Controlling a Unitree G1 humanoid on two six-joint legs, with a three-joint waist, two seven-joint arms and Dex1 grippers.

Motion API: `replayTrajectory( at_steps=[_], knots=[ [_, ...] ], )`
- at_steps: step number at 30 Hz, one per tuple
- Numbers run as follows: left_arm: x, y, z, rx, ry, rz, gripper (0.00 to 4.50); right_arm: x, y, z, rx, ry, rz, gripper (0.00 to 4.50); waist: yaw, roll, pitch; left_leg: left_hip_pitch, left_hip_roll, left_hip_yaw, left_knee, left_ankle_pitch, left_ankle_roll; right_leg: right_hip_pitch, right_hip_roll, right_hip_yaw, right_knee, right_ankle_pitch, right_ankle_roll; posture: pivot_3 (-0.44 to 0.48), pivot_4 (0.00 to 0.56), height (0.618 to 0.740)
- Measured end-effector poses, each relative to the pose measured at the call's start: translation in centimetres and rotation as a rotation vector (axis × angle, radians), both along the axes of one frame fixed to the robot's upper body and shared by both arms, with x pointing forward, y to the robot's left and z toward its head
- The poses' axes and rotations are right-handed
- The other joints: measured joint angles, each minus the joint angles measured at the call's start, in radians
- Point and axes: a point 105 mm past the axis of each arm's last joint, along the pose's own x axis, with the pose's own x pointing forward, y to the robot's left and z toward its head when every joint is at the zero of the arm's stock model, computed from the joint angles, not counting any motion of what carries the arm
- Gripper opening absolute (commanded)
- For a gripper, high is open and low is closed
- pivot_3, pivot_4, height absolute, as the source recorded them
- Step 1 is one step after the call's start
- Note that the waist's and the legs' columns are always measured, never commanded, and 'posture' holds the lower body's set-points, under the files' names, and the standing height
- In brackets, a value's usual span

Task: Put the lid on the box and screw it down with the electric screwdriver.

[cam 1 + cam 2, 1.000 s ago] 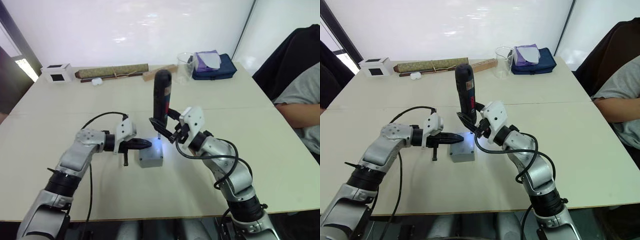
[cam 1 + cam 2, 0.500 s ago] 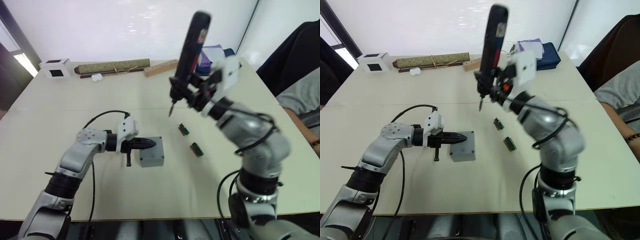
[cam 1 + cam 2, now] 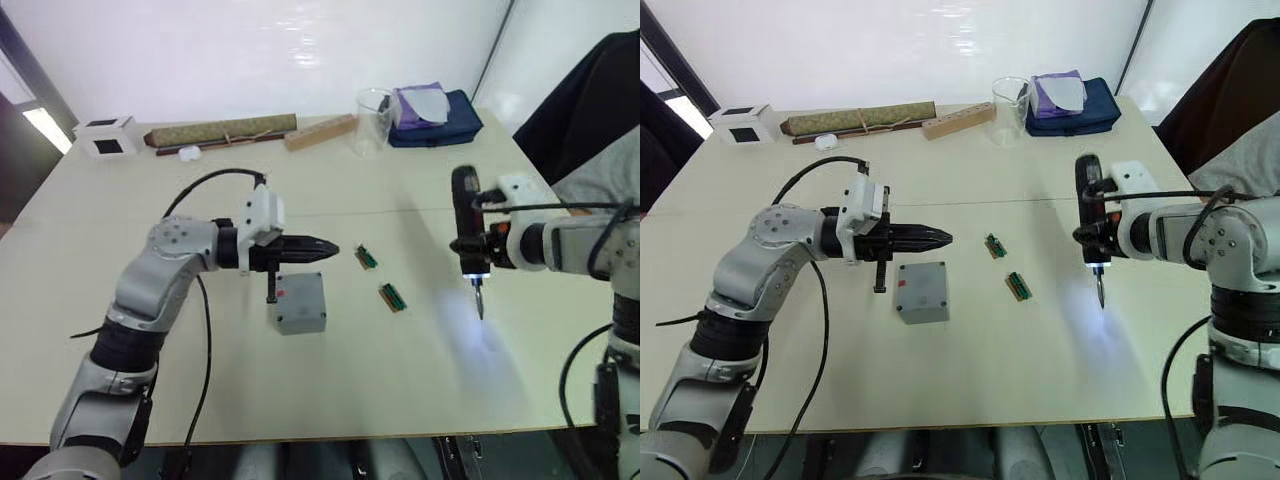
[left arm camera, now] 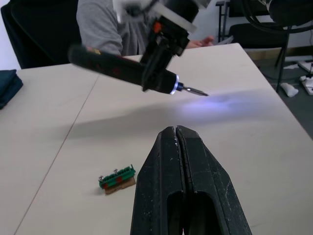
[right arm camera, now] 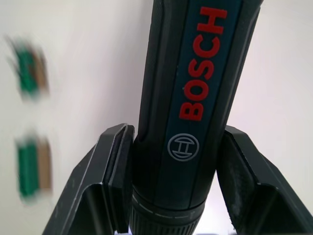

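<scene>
Box: the grey box (image 3: 921,291) sits on the table (image 3: 970,380) with the lid (image 3: 919,285) already on top; a small red mark shows on top of the lid in the left eye view. It lies just below and slightly behind the tips of the left jaws, not touched by them.
Left gripper: the left gripper (image 3: 940,238) hangs above the table with its two black fingers (image 4: 168,186) pressed together, nothing between them, pointing toward the right arm.
Green boards: two small green circuit boards (image 3: 994,245) (image 3: 1017,285) lie on the table just ahead of the left jaws, between the two grippers.
Right gripper: the right gripper (image 5: 171,183) is clamped on the electric screwdriver (image 3: 1089,218), one finger on each side of the barrel near its lower end.
Electric screwdriver: a black Bosch tool with red lettering, held almost upright, bit pointing down and just above the table, well apart from the box. Its tip light is on, throwing a bluish patch on the tabletop.
Far edge: a glass beaker (image 3: 1009,98), a dark blue pouch (image 3: 1080,108), a wooden block (image 3: 958,120), a long brown roll (image 3: 855,117) and a white cube with a black face (image 3: 740,124).
Right side: a person's sleeve (image 3: 610,165).
</scene>
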Motion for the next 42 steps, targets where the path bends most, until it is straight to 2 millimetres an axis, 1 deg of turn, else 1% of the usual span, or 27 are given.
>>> replayTrajectory(
  at_steps=[2,5,7,9,10,11,12,14,15,17,20,21,22,23,24,25,26,27,28,29,30,31,32,35,37,38,42],
  knots=[
    [0.0,0.4,0.3,0.003,0.009,-0.001,0.0,-0.4,0.0,-1.1,-0.006,0.072,0.015,2.1,-0.001,-0.001,0.002,0.0,0.0,0.0,0.0,0.0,0.0,-0.001,0.0,0.0,0.0,0.0,0.0,0.0,0.15,0.736],
    [0.1,0.9,1.3,-0.008,-0.015,0.013,0.0,-0.6,0.3,-3.1,0.023,0.17,0.014,2.1,0.003,-0.002,0.004,-0.002,0.0,0.0,0.001,0.0,0.0,-0.001,0.0,0.0,0.0,0.0,0.0,0.0,0.15,0.736],
    [0.0,0.9,1.4,-0.011,-0.014,0.013,0.0,-0.4,0.2,-3.4,0.047,0.191,-0.005,2.1,0.005,-0.002,0.004,-0.003,0.0,0.001,0.002,0.0,0.0,-0.002,-0.001,0.0,0.0,0.0,0.001,0.0,0.15,0.736],
    [0.0,1.1,1.4,-0.009,-0.013,0.019,0.0,-0.2,0.2,-3.5,0.064,0.2,-0.018,2.1,0.005,-0.006,0.006,-0.003,0.0,0.0,0.002,0.0,0.0,-0.002,0.0,0.0,0.0,0.0,0.001,0.0,0.15,0.736],
    [-0.1,1.2,1.4,-0.006,-0.012,0.022,0.0,0.0,0.3,-3.5,0.069,0.201,-0.02,3.09,0.003,-0.006,0.006,-0.003,0.0,0.001,0.002,0.0,0.0,-0.002,0.0,0.0,0.0,0.0,0.001,0.0,0.15,0.736],
    [-0.3,1.4,1.3,0.003,-0.01,0.027,0.0,0.2,0.7,-3.5,0.08,0.198,-0.017,3.41,0.0,-0.006,0.006,-0.003,0.0,0.001,0.002,0.0,0.0,-0.002,0.0,0.001,0.0,0.0,0.001,0.0,0.15,0.736],
    [-0.4,1.4,1.3,0.007,-0.01,0.028,0.0,0.2,0.8,-3.4,0.082,0.196,-0.015,3.64,0.0,-0.006,0.006,-0.002,0.0,0.001,0.002,0.0,0.0,-0.001,0.0,0.001,0.0,0.0,0.001,0.0,0.15,0.736],
    [-0.5,1.7,1.1,0.015,-0.007,0.038,0.0,0.4,1.1,-3.2,0.087,0.187,-0.009,4.38,0.002,-0.006,0.006,-0.002,0.0,0.001,0.002,0.0,0.0,-0.002,0.0,0.001,0.0,0.0,0.001,0.0,0.15,0.736],
    [-0.5,1.9,0.9,0.023,-0.001,0.046,0.0,0.4,1.2,-3.1,0.079,0.178,-0.003,4.45,0.004,-0.006,0.006,-0.003,0.0,0.001,0.002,0.0,0.0,-0.002,0.0,0.001,0.0,0.0,0.001,0.0,0.15,0.736],
    [-0.4,2.6,0.3,0.041,0.02,0.075,0.0,0.5,1.4,-2.2,0.04,0.129,0.026,4.45,0.004,-0.006,0.007,-0.005,0.0,0.001,0.002,0.0,0.0,-0.004,0.0,0.001,0.0,0.0,0.001,0.0,0.15,0.736],
    [-0.3,3.4,-0.2,0.061,0.035,0.108,0.0,0.7,1.8,0.5,-0.035,0.008,0.08,4.45,0.005,-0.006,0.007,-0.013,0.0,0.001,0.003,0.0,0.0,-0.013,0.0,0.001,0.001,0.0,0.001,0.0,0.15,0.736],
    [-0.2,3.9,-0.6,0.075,0.044,0.128,0.0,0.7,2.1,1.7,-0.066,-0.063,0.119,4.45,0.006,-0.006,0.007,-0.013,0.0,0.001,0.003,0.0,0.0,-0.013,0.0,0.001,0.001,0.0,0.001,0.0,0.15,0.736],
    [-0.1,4.4,-1.1,0.096,0.054,0.15,0.0,0.7,2.7,2.9,-0.086,-0.132,0.168,4.45,0.005,-0.005,0.007,-0.014,0.0,0.001,0.003,0.0,0.0,-0.014,0.0,0.001,0.001,0.0,0.001,0.0,0.15,0.736],
    [0.1,5.3,-2.1,0.121,0.086,0.186,0.0,0.5,4.3,4.6,-0.088,-0.238,0.263,4.45,0.002,-0.005,0.007,-0.013,0.0,0.001,0.002,0.0,0.0,-0.014,0.0,0.001,0.001,0.0,0.001,0.0,0.15,0.736],
    [0.2,5.6,-2.5,0.128,0.096,0.2,0.0,0.2,5.3,5.4,-0.075,-0.286,0.315,3.96,0.002,-0.005,0.007,-0.013,0.001,0.0,0.002,0.0,0.0,-0.014,0.0,0.0,0.002,0.0,0.001,0.0,0.15,0.736],
    [0.3,6.4,-3.5,0.144,0.119,0.233,0.0,-0.4,7.6,6.6,-0.026,-0.38,0.429,3.81,0.001,-0.005,0.007,-0.013,0.001,0.0,0.002,0.0,0.0,-0.014,0.001,0.0,0.001,0.0,0.001,0.0,0.15,0.736],
    [0.5,7.2,-4.8,0.157,0.16,0.27,0.0,-1.4,9.9,7.2,0.016,-0.444,0.549,3.47,0.002,-0.005,0.007,-0.013,0.001,0.0,0.002,0.0,0.0,-0.014,0.001,0.0,0.002,0.0,0.001,0.0,0.15,0.736],
    [0.6,7.5,-5.2,0.16,0.171,0.282,0.0,-1.9,10.6,7.1,0.031,-0.46,0.59,3.14,0.005,-0.006,0.007,-0.013,0.001,-0.001,0.002,0.0,0.0,-0.014,0.0,-0.001,0.002,0.0,0.001,0.0,0.15,0.736],
    [0.5,8.0,-6.1,0.17,0.196,0.302,0.0,-2.6,11.5,6.6,0.058,-0.468,0.648,2.82,0.007,-0.007,0.007,-0.014,0.001,-0.002,0.002,0.0,0.0,-0.014,0.0,-0.002,0.002,0.0,0.001,0.0,0.15,0.736],
    [0.5,8.6,-7.0,0.177,0.228,0.318,0.0,-3.1,12.0,5.6,0.081,-0.454,0.687,2.34,0.012,-0.008,0.007,-0.015,0.001,-0.002,0.003,0.0,0.0,-0.014,-0.001,-0.003,0.002,0.0,0.001,0.0,0.15,0.736],
    [0.5,8.9,-7.4,0.184,0.233,0.329,0.0,-3.3,12.1,4.8,0.081,-0.445,0.7,1.88,0.022,-0.008,0.007,-0.015,0.0,-0.001,0.004,0.0,0.0,-0.013,-0.003,-0.002,0.002,0.0,0.001,0.0,0.15,0.736],
    [0.5,9.1,-7.7,0.192,0.231,0.336,0.0,-3.4,12.2,4.2,0.078,-0.436,0.706,1.62,0.026,-0.008,0.007,-0.015,0.0,0.0,0.005,0.0,0.0,-0.013,-0.003,-0.002,0.001,0.001,0.001,0.0,0.15,0.736],
    [0.6,9.2,-8.0,0.199,0.227,0.341,0.0,-3.4,12.3,3.8,0.076,-0.434,0.709,1.25,0.028,-0.008,0.007,-0.015,0.0,0.0,0.005,0.0,0.0,-0.013,-0.003,-0.002,0.001,0.001,0.001,0.0,0.15,0.736],
    [0.6,9.7,-9.6,0.242,0.232,0.354,0.0,-3.5,13.6,0.6,0.068,-0.409,0.743,0.1,0.033,-0.008,0.007,-0.014,0.0,0.0,0.005,0.0,-0.001,-0.012,-0.003,-0.002,0.0,0.001,0.001,0.0,0.15,0.736],
    [0.7,9.1,-10.2,0.24,0.232,0.345,0.0,-3.7,14.2,-1.7,0.044,-0.375,0.767,0.04,0.034,-0.008,0.007,-0.015,0.0,0.0,0.005,0.0,-0.001,-0.013,-0.003,-0.002,0.001,0.001,0.001,0.0,0.15,0.736],
    [0.6,8.8,-10.5,0.243,0.231,0.337,0.0,-3.7,14.4,-2.4,0.039,-0.363,0.776,0.04,0.034,-0.008,0.007,-0.014,0.0,0.0,0.005,0.0,-0.001,-0.013,-0.003,-0.002,0.001,0.001,0.001,0.0,0.15,0.736],
    [1.0,7.5,-11.3,0.243,0.217,0.317,0.0,-4.2,15.6,-4.0,0.062,-0.341,0.819,0.04,0.032,-0.008,0.006,-0.014,0.0,0.0,0.005,0.0,-0.001,-0.013,-0.002,-0.002,0.002,0.001,0.001,0.0,0.15,0.736]
  ],
)
